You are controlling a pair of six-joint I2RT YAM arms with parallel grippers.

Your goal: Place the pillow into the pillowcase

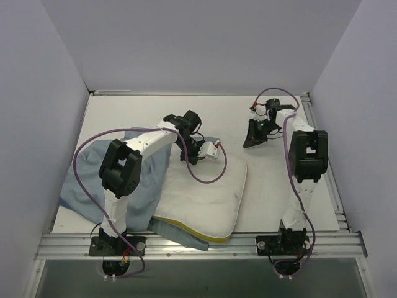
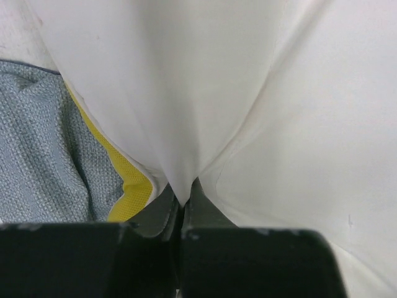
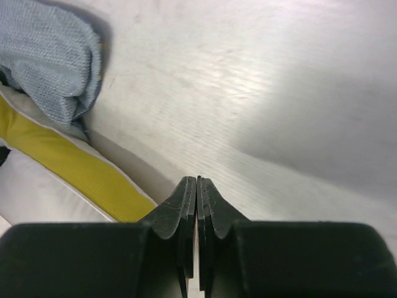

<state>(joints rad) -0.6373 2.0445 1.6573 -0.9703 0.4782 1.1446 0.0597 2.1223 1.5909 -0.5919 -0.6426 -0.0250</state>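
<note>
The left arm (image 1: 152, 141) and right arm (image 1: 306, 155) wore white shells with black joint housings, each trailing a looping purple cable (image 1: 75, 165). The left gripper (image 2: 184, 197) and right gripper (image 3: 197, 181) were matte black.

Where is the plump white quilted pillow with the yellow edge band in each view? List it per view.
Top external: the plump white quilted pillow lies at centre, partly over the pale grey-blue cloth pillowcase.
Left wrist: fills most of the picture, a fold pinched in the left hand.
Right wrist: lower left corner, beside the shut right hand.
Shared landmark: its yellow band, next to the grey-blue cloth in all three.
</note>
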